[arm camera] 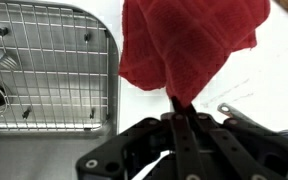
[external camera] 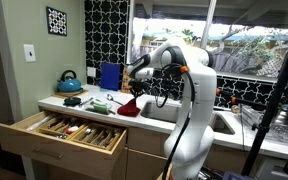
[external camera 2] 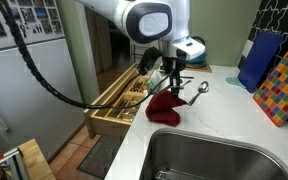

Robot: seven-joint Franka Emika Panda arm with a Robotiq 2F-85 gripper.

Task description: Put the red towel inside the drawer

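Note:
The red towel [arm camera: 189,45] hangs from my gripper [arm camera: 178,108], whose fingers are pinched shut on its top edge. In both exterior views the towel [external camera 2: 164,108] [external camera: 129,105] dangles with its lower part resting on the white counter [external camera 2: 219,125], beside the sink. The wooden drawer [external camera: 69,130] [external camera 2: 119,95] stands pulled open below the counter edge, with utensils inside. My gripper [external camera 2: 167,82] is above the counter, a little to the side of the drawer.
A steel sink [arm camera: 44,70] with a wire rack lies next to the towel. A metal spoon [external camera 2: 197,90] lies on the counter. A blue kettle [external camera: 68,80], a blue board [external camera: 110,75] and a colourful checked board [external camera 2: 284,85] stand behind.

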